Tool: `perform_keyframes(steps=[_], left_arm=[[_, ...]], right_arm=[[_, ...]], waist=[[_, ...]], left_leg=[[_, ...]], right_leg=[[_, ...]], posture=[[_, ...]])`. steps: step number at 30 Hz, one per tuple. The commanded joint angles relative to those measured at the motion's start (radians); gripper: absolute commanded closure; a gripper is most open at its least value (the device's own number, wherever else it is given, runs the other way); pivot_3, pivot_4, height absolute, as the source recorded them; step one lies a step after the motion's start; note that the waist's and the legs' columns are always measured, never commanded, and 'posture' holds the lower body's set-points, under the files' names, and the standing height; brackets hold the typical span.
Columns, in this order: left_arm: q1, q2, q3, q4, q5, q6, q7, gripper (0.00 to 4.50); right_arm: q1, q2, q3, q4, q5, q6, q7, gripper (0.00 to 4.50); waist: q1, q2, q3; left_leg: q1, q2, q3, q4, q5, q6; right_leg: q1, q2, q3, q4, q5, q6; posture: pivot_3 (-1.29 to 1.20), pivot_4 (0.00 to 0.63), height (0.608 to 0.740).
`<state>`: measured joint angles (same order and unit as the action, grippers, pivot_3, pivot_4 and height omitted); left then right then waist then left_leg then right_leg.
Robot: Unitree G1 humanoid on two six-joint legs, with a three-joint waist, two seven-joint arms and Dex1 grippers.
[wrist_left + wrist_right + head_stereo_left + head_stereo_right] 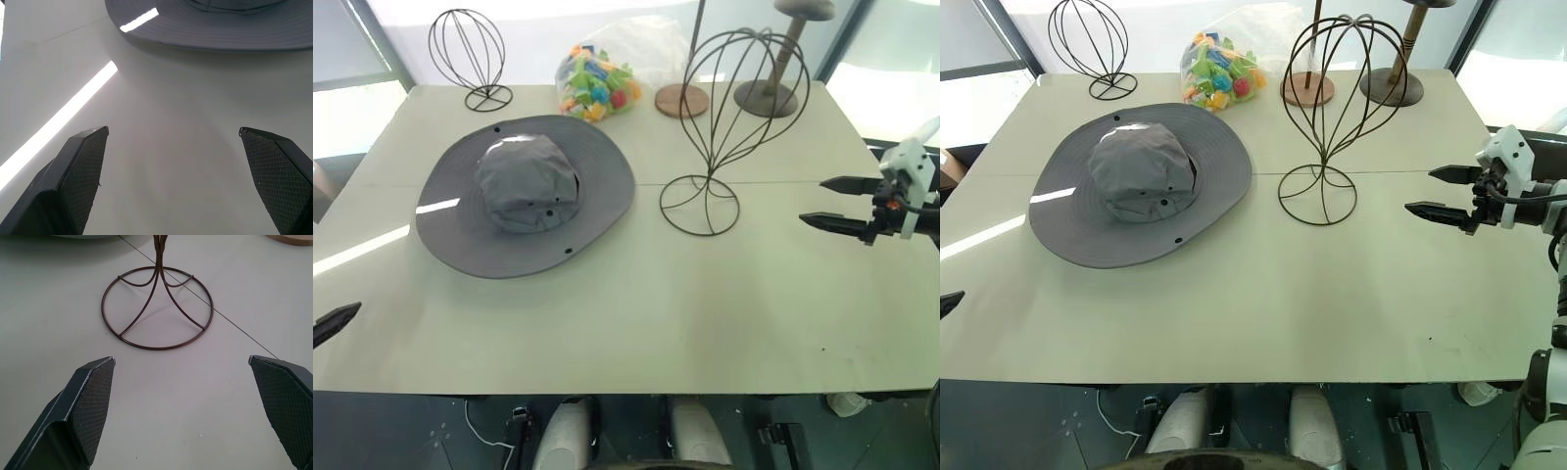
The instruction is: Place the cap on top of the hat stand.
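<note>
Both tools open, nothing gripped. Right tool [837, 204] hangs over the right edge of the bench [636, 323], jaws spread wide and aimed at the ring base of the hat stand [724, 117]. Left tool [171, 142] sits off the near-left corner, jaws also wide, pointing across bare bench toward the brim of the cap [526, 193].

Cap lies flat, crown up, on the left half of the bench, brim fully on the surface. Hat stand is upright just right of centre, near the cap's right brim edge but not touching it.

Risks as I read them:
- Stand is light wire on a narrow ring. A nudge from the right tool, or the brim dragging against the cage, probably tips or slides it.
- Brim is floppy and flush with the bench. A one-sided pinch likely folds it, so the crown hangs off-axis and misses the cage top.
- Cap is wide. Lifted too low, it could catch the stand on the way over.
- Stand is tall, so a short lift snags the cage side instead of clearing the top.

Surface: pale, smooth bench with a seam running left to right under the back of the stand's base, and strong window glare in streaks on the left. Along the far edge: smaller wire globe stand [468, 51] at far left, bag of coloured toys [597, 83] in the middle, two wooden post stands [766, 96] on disc bases at far right. Bright windows behind; dark floor below the near edge.
</note>
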<state>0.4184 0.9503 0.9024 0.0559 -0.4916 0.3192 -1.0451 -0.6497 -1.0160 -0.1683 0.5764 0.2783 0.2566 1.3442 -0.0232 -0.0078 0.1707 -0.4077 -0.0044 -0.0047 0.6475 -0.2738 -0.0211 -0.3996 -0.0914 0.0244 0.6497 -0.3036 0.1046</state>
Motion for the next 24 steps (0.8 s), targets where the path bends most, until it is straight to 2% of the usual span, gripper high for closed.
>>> perform_keyframes(steps=[1, 8, 14, 19, 24], left_arm=[[0.002, 0.0, 0.037, -0.019, -0.011, -0.008, -0.019, 0.0], [-0.033, 0.003, 0.022, -0.028, 0.007, -0.017, -0.006, 0.0], [-0.073, 0.032, -0.032, -0.128, 0.063, -0.088, -0.008, 0.0], [-0.098, 0.065, -0.108, -0.254, 0.119, -0.184, -0.05, 0.0], [-0.147, 0.137, -0.26, -0.313, 0.226, -0.317, -0.094, 0.0]], right_arm=[[-0.031, -0.01, -0.014, 0.003, 0.01, -0.012, 0.005, 0.01], [-0.035, -0.006, -0.011, 0.015, 0.004, -0.016, -0.008, 0.01], [-0.006, -0.01, -0.009, -0.061, 0.017, 0.019, 0.003, 0.01], [0.086, -0.023, -0.053, -0.338, 0.132, 0.159, 0.036, 0.01], [0.232, -0.034, -0.125, -0.67, 0.288, 0.341, 0.01, 0.01]], waist=[[0.0, 0.0, 0.0], [0.0, 0.0, 0.0], [0.002, 0.0, 0.0], [0.004, 0.0, 0.0], [0.007, 0.0, 0.0]], left_leg=[[0.0, 0.0, 0.0, 0.0, 0.0, 0.0], [0.0, 0.0, 0.0, 0.0, 0.0, 0.0], [0.0, 0.0, 0.0, 0.0, 0.0, 0.0], [0.0, 0.0, 0.0, 0.0, 0.0, 0.0], [0.0, 0.0, 0.0, 0.0, 0.0, 0.0]], right_leg=[[0.0, 0.0, 0.0, 0.0, 0.0, 0.0], [0.0, 0.0, 0.0, 0.0, 0.0, 0.0], [0.0, 0.0, 0.0, 0.0, 0.0, 0.0], [0.0, 0.0, 0.0, 0.0, 0.0, 0.001], [0.001, 0.0, -0.001, 0.0, 0.0, 0.001]], posture=[[0.0, 0.15, 0.739], [0.0, 0.15, 0.739], [0.0, 0.15, 0.739], [0.0, 0.15, 0.739], [0.0, 0.15, 0.739]])
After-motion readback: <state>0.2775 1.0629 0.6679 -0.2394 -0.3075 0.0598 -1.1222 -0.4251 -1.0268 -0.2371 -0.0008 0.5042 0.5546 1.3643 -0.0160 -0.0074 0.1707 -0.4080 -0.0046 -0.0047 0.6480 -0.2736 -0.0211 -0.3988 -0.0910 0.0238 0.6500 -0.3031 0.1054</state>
